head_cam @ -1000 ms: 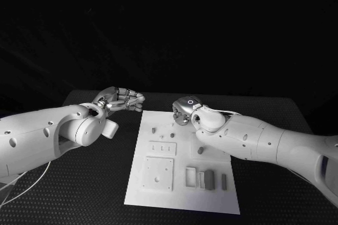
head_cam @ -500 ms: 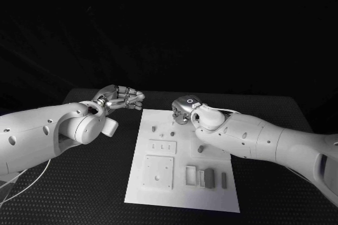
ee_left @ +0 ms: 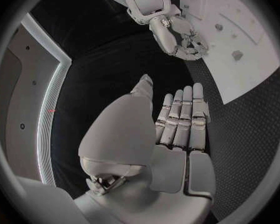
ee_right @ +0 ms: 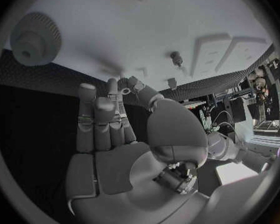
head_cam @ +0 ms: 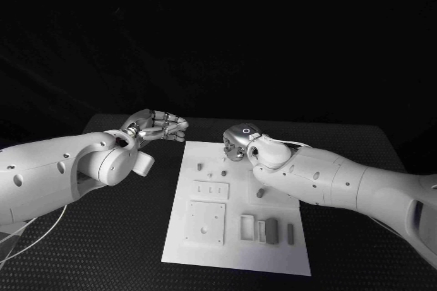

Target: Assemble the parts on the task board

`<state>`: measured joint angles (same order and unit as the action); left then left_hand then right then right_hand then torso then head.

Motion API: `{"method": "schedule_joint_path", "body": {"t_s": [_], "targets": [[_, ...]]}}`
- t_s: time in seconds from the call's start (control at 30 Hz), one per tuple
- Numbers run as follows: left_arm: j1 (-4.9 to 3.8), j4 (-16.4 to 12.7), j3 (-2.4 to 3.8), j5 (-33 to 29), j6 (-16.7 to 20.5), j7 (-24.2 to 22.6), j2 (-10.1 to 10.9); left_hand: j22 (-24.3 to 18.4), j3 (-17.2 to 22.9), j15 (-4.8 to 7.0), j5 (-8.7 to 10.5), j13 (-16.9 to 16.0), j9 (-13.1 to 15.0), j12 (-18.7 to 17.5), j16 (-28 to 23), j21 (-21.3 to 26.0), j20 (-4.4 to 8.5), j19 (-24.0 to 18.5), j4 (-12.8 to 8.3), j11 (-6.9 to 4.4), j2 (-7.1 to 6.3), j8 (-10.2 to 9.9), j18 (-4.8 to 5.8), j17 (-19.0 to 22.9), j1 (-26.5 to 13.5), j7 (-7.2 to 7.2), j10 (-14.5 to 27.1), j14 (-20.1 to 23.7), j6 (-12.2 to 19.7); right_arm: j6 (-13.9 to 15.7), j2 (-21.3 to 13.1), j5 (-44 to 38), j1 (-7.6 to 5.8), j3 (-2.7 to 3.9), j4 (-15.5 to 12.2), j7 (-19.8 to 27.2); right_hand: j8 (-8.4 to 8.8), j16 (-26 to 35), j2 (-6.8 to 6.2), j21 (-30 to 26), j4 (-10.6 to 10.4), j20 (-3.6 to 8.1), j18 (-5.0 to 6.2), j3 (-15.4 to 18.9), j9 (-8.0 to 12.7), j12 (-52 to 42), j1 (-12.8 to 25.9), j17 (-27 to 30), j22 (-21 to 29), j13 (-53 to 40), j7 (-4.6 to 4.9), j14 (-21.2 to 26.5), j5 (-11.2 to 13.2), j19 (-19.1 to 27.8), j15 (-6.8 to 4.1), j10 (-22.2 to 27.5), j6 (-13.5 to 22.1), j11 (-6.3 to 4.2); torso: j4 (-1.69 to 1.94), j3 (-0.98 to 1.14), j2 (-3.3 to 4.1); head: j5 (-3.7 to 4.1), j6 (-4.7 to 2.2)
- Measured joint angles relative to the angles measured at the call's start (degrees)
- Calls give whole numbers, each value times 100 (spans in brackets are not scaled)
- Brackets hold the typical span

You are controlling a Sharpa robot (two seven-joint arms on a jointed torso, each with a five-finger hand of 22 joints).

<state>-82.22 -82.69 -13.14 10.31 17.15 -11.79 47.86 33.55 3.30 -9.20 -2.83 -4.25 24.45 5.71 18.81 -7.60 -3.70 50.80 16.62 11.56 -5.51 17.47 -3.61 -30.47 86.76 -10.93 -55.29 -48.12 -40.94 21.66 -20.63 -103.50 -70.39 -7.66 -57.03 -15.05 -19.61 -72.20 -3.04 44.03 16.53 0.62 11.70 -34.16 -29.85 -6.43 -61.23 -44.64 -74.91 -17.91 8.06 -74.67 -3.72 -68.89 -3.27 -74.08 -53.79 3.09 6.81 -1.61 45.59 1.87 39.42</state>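
Head view: my right hand (head_cam: 239, 141) hovers with a small part between thumb and fingers, at the task board's (head_cam: 239, 253) 12 o'clock edge; left hand (head_cam: 156, 128) empty. I should lower slowly over one part (head_cam: 261, 193).

Dim light is leaving the surroundings black while the task board (head_cam: 239, 206) is glowing palest. Fisheye distortion is bending straight edges in both wrist views
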Motion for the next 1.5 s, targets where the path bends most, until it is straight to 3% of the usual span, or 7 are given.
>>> {"method": "schedule_joint_path", "body": {"t_s": [0.13, 0.33, 0.63, 1.1, 1.3, 1.43, 1.5], "targets": [[-8, 0, 0, 0, 5, 0, -7, 0, 0, 0, 0, 0, 0, 0, 0, 0, 0, 0, 0, 0, 0, 0, 2, 0, 0, 0, 0, 0, 0, -22, 24, 20, 4, -2, 20, 26, 138, 15, -136, 0, 16, 20, -2, -17, 33, 151, -78, 50, 0, 26, 76, 19, -1, 24, 52, 214, 177, 71, 0, -1, 3, 6, 1], [-14, 9, 0, 0, 6, 0, -6, 0, 0, 0, 0, 0, -6, 0, 0, 0, -11, 11, 0, 0, 0, 0, 6, 1, 0, 0, 0, 0, 0, -60, 30, 63, 9, -6, 35, 61, 211, 15, -190, 0, 16, 12, -27, -17, 78, 223, -132, 86, 0, 79, 155, -1, -1, 56, 115, 356, 319, 173, 5, -1, 4, -7, 13], [-17, 10, 0, 0, 6, -1, -5, 1, 0, 0, 0, -1, -6, 0, 0, 0, -20, 20, 0, 0, 0, 0, 6, -4, 0, 0, 0, 0, 0, -56, 25, 133, 12, -7, 40, 86, 331, -11, -270, 0, 16, -2, -36, -17, 144, 245, -123, 127, 0, 171, 234, 39, -1, 84, 196, 511, 460, 184, -2, 2, 4, -27, 19], [-19, 22, 0, 0, 6, 0, 1, 1, 0, 0, 0, -1, -5, 0, -22, 0, -20, 20, 0, 0, 0, 0, 10, -8, 0, 0, 0, 0, 0, -21, -17, 202, 12, -7, 29, 90, 331, -10, -270, 0, -1, 1, -64, -33, 157, 245, -123, 135, 0, 192, 228, 40, -1, 80, 197, 552, 473, 185, -4, 5, 8, -21, 13], [-19, 42, -2, 0, 6, 0, 10, 1, 0, 0, 0, -1, -10, 0, -22, 0, -20, 20, 0, 0, 0, 0, 14, -9, 0, 0, 0, 0, 0, 77, -249, 233, 13, -3, -209, 94, 353, -34, -293, 0, -1, 2, -66, -33, 163, 245, -100, 141, 0, 197, 227, 41, -1, 79, 197, 560, 473, 193, -6, 5, 8, -27, -4], [-20, 75, -2, 0, 6, -1, 69, 2, 16, 0, 0, -1, -10, 0, -22, 0, -20, 20, 16, 0, 0, 0, 18, -13, 0, 0, 0, 0, 0, 168, -550, 278, 3, 194, -576, 107, 353, -34, -318, 0, -1, 2, -66, -33, 170, 245, -88, 141, 0, 205, 226, 20, -1, 78, 218, 561, 471, 194, -23, 9, 5, -30, -44], [-21, 89, -2, 0, 7, -3, 80, 2, 16, -2, 0, -1, -10, 0, -22, 0, -20, 20, 16, 0, 0, 0, 20, -15, 0, 0, 0, -2, 0, 204, -670, 301, -48, 249, -740, 114, 353, -68, -338, 0, -1, 3, -66, -33, 170, 245, -100, 141, 0, 206, 225, 20, -1, 78, 218, 561, 471, 194, -31, 12, 5, -32, -62]]}}
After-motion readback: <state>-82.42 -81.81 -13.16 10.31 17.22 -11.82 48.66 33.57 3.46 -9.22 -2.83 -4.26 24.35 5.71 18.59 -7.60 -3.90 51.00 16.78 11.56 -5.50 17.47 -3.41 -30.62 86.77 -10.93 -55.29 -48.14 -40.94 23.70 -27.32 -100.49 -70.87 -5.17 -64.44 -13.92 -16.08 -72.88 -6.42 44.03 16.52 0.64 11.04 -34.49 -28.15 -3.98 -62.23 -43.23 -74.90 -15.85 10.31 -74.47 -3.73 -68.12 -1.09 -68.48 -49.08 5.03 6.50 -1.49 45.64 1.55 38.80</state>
